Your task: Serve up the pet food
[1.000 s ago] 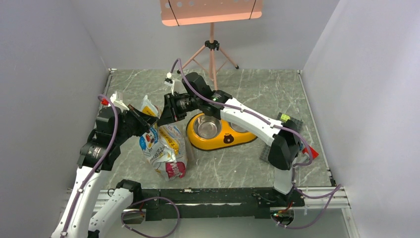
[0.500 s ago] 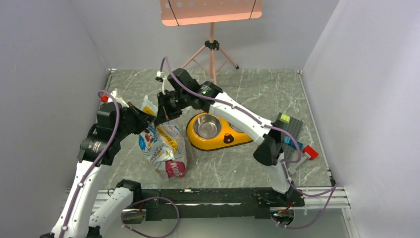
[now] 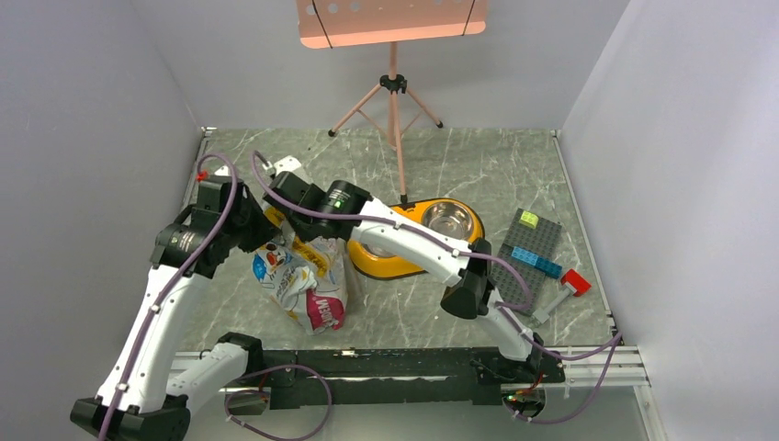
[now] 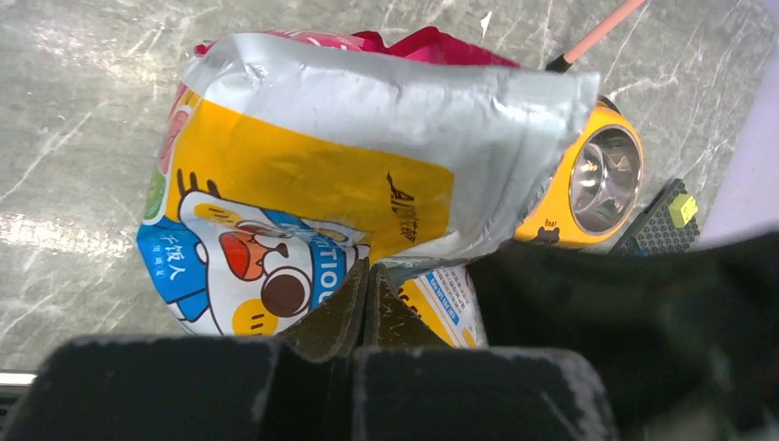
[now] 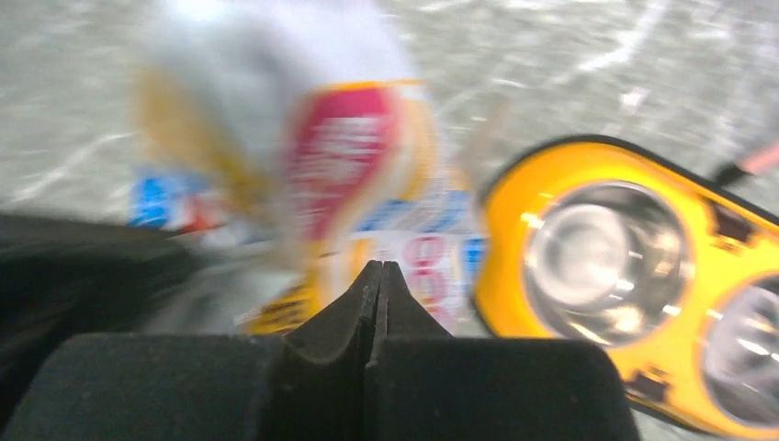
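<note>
The pet food bag is crinkly white and yellow with a cartoon print and a magenta bottom band, and it stands left of centre. No kibble shows. My left gripper is shut on the bag's silvery top edge, seen close in the left wrist view with the bag beyond it. My right gripper reaches across from the right and is shut at the bag's top. In the right wrist view the bag is blurred. The yellow double-bowl feeder lies right of the bag, half under my right arm.
Both steel bowls of the feeder show. The feeder also appears in the wrist views. A grey brick plate and a red-and-white tool lie at the right. A pink tripod stand is at the back. Walls close in on both sides.
My right gripper has come down and turned at the bag's top. My left gripper has come down and shifted back. The bag's top has been pulled over.
</note>
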Motion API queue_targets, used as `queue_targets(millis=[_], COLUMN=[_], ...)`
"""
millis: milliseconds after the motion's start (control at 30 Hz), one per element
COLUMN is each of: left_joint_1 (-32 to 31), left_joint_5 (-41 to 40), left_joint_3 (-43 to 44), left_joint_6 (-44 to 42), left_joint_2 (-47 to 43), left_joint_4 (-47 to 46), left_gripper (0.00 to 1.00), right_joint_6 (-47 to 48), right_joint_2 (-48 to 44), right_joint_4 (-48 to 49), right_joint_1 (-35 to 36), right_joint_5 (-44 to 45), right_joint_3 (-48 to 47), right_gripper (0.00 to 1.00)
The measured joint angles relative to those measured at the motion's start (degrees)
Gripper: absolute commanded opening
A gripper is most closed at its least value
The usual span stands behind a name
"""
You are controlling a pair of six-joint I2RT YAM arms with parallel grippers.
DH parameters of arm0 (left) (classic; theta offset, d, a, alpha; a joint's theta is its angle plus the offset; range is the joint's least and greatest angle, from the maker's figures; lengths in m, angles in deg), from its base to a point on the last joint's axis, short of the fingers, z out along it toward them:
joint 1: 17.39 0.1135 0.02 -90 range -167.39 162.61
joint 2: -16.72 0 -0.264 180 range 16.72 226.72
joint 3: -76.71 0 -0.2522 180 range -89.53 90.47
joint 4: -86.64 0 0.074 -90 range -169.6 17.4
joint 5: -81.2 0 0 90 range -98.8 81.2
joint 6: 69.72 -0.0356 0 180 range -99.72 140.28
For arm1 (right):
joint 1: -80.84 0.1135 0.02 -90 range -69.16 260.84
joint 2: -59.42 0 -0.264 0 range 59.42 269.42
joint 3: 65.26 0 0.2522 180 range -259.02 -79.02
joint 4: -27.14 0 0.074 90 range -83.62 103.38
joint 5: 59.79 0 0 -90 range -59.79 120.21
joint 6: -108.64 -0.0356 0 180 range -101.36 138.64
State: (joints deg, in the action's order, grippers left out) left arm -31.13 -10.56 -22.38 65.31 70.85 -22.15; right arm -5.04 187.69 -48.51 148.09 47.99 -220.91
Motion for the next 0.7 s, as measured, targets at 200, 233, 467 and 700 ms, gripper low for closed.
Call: queue_targets(millis=[200, 233, 467, 700], left_joint_1=[0.04, 0.04, 0.07, 0.07], left_joint_5=[-1.09, -0.94, 3.54, 7.04], left_joint_3=[0.07, 0.07, -2.64, -3.82], left_joint_6=[0.04, 0.04, 1.51, 3.58], left_joint_2=[-4.37, -4.92, -7.91, -8.96], left_joint_4=[0.55, 0.35, -5.2, -8.68], left_gripper=[0.0, 0.0, 0.0, 0.0], right_joint_6=[2.62, 2.95, 1.97, -1.68], right_joint_2=[-0.24, -0.85, -12.96, -18.86], right_joint_4=[-2.45, -1.73, 9.44, 19.47], right_joint_1=[-4.87, -5.73, -10.51, -12.46], right_joint_5=[7.56, 6.67, -17.33, -33.24], right_joint_3=[5.6, 7.56, 24.3, 24.35], right_gripper=[0.0, 0.0, 0.37, 0.43])
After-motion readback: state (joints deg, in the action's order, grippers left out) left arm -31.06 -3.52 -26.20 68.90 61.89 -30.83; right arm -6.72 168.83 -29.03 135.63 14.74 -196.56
